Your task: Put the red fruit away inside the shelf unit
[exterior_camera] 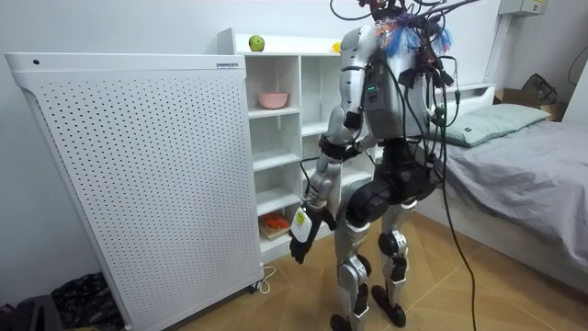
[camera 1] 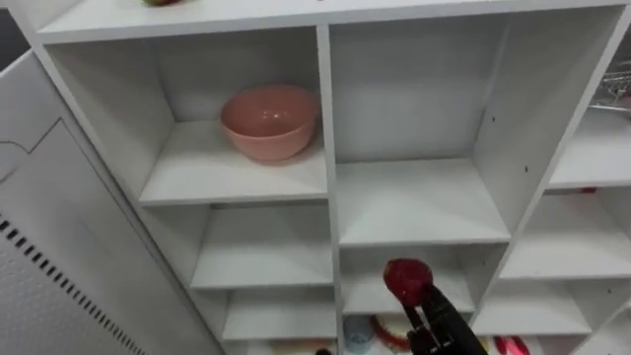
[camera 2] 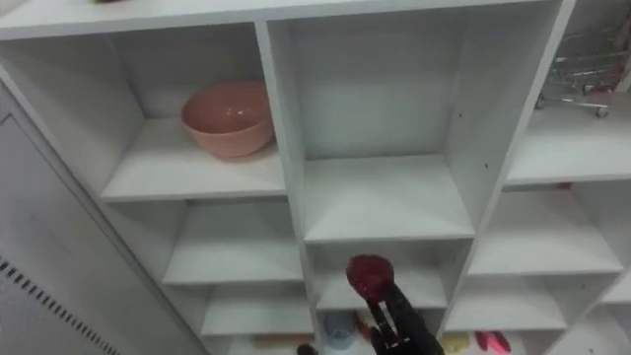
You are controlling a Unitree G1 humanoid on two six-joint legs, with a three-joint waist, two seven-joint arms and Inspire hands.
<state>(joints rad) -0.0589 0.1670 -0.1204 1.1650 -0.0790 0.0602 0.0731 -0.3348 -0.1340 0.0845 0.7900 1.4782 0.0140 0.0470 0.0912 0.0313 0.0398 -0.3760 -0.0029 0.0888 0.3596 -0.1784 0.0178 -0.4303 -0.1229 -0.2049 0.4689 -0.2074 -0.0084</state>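
no text, label, number or sign can be read.

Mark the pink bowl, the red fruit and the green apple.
pink bowl [camera 1: 269,136], left eye view, on its outer wall.
red fruit [camera 1: 405,280], left eye view, at its middle.
green apple [exterior_camera: 256,43], room view, at its middle.

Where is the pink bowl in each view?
Left eye view: the pink bowl in the upper left compartment, left of centre.
Right eye view: the bowl in the same compartment, upper left.
Room view: the bowl on an upper shelf, just left of picture centre.
Shared landmark: the upright divider right of the bowl.
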